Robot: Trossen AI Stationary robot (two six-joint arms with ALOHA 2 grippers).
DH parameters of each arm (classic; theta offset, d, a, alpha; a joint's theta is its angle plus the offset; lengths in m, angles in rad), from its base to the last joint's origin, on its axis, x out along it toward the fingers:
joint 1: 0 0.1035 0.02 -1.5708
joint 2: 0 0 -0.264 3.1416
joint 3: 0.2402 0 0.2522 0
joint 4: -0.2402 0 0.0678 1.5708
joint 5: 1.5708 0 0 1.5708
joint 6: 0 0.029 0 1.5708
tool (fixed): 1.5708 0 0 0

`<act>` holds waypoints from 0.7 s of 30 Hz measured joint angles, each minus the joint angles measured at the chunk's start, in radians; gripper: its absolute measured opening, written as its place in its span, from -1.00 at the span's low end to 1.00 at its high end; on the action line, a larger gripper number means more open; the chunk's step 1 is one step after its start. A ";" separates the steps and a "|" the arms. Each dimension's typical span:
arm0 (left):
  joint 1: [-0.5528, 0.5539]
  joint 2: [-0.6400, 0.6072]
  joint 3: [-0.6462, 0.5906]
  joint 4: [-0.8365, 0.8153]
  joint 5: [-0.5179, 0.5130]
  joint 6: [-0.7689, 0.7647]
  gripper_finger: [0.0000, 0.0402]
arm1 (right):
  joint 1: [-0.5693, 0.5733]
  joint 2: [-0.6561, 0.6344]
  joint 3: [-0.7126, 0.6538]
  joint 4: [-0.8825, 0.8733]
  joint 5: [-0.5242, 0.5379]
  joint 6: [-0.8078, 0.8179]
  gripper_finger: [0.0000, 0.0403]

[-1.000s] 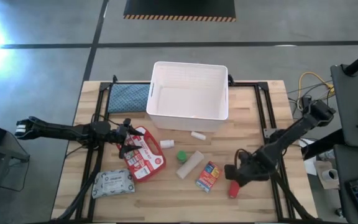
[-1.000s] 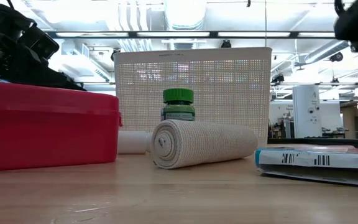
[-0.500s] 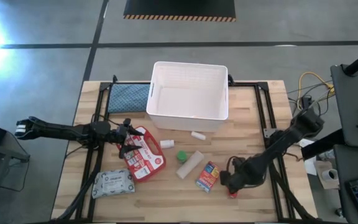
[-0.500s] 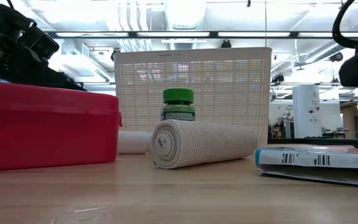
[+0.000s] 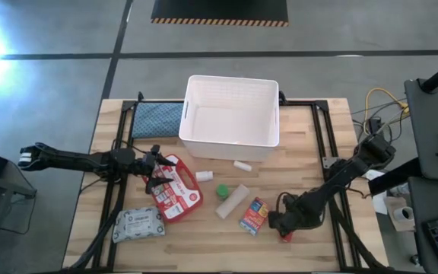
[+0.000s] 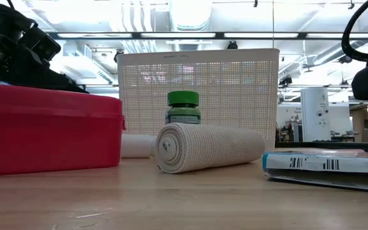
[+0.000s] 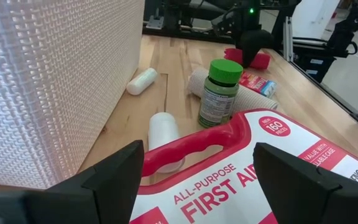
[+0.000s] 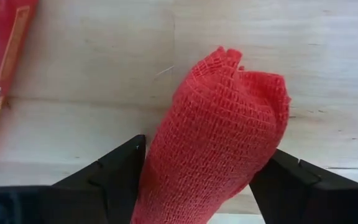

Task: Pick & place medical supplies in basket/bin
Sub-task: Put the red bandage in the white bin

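Note:
My right gripper [image 5: 284, 223] is open and low over the red roll [image 8: 222, 124], which lies on the table with one finger on each side. My left gripper [image 7: 199, 148] is open above the handle end of the red-and-white first-aid pouch [image 5: 177, 190]; I cannot tell whether it touches. The white slotted basket [image 5: 233, 79] stands at the far middle. In front of it lie the green-capped bottle [image 5: 222, 190], beige bandage roll [image 5: 233, 201], orange-blue box [image 5: 255, 215], two small white pieces [image 5: 204, 176] and the wipes pack [image 5: 138, 224]. My right gripper comes at the red roll from above, pointing down, its fingers [image 8: 114, 174] standing along the roll's two sides near one end. Whether the pads touch the mesh I cannot tell. The roll lies flat on the table.
A blue-grey cloth pad [image 5: 158, 119] lies left of the basket at the far left. Black frame rails [image 5: 319, 144] run along both table sides. The box sits just left of the right gripper. Bare wood shows along the near edge and at the far right.
The right gripper has come down and moved toward the near edge and slightly left, from beside the red roll to over it, so it now covers most of the roll in the high view. The left arm and all supplies have kept still.

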 joint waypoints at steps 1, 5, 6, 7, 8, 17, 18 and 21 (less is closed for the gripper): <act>0.000 0.000 0.000 0.000 0.000 0.000 0.40 | 0.000 0.000 -0.001 0.001 0.000 -0.009 0.20; 0.000 0.000 0.000 0.000 0.000 0.000 0.40 | 0.001 -0.017 -0.004 0.001 0.034 -0.017 -0.01; 0.000 0.000 0.000 0.000 0.000 0.000 0.40 | 0.001 -0.025 -0.004 0.007 0.065 -0.017 -0.08; 0.000 0.000 0.000 0.000 0.000 0.000 0.40 | 0.000 -0.036 -0.004 0.003 0.095 -0.019 -0.16; 0.000 0.000 0.000 0.000 0.000 0.000 0.40 | -0.001 -0.052 -0.005 -0.007 0.125 -0.021 -0.24; 0.000 0.001 0.000 0.000 0.000 0.000 0.40 | -0.085 -0.307 0.089 0.010 0.604 -0.329 -0.65; 0.000 0.000 0.000 0.000 0.000 0.000 0.40 | -0.103 -0.342 0.114 0.010 0.659 -0.412 -0.65; 0.000 0.000 0.000 0.000 0.000 0.000 0.40 | -0.171 -0.438 0.195 0.019 0.776 -0.645 -0.60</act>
